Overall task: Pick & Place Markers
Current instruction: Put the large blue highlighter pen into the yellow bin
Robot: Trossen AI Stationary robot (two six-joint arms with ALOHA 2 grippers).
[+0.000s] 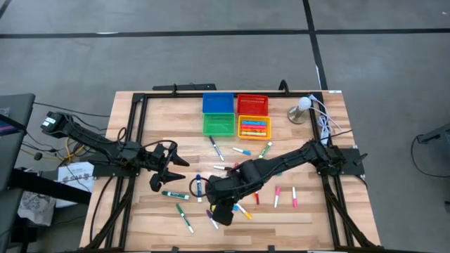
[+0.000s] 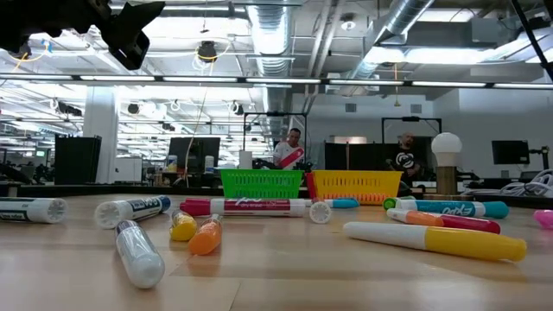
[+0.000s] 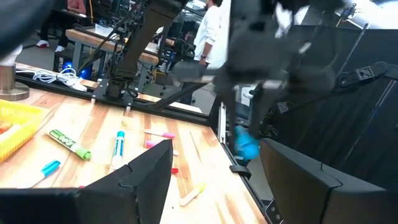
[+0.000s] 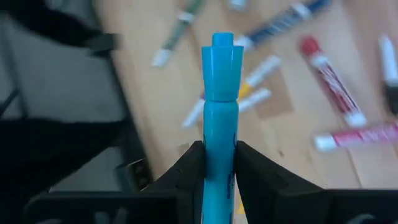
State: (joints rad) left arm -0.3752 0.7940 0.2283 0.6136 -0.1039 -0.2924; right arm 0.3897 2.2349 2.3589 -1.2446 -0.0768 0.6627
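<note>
Wooden table is littered with markers. Over on the left we've got the left gripper hovering, fingers spread, nothing between them. Right gripper pinches a light-blue marker, sticking out past its fingertips.

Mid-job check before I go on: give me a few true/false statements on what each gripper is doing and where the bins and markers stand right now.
1. The right gripper has its fingers shut on a blue marker. True.
2. The left gripper is carrying a marker. False: its fingers are open and hold nothing.
3. The yellow bin already has markers in it. True.
4. All markers have been cleared from the table. False: many are scattered on the wood, such as a pink marker.
5. The green bin stands beside the yellow bin. True.
</note>
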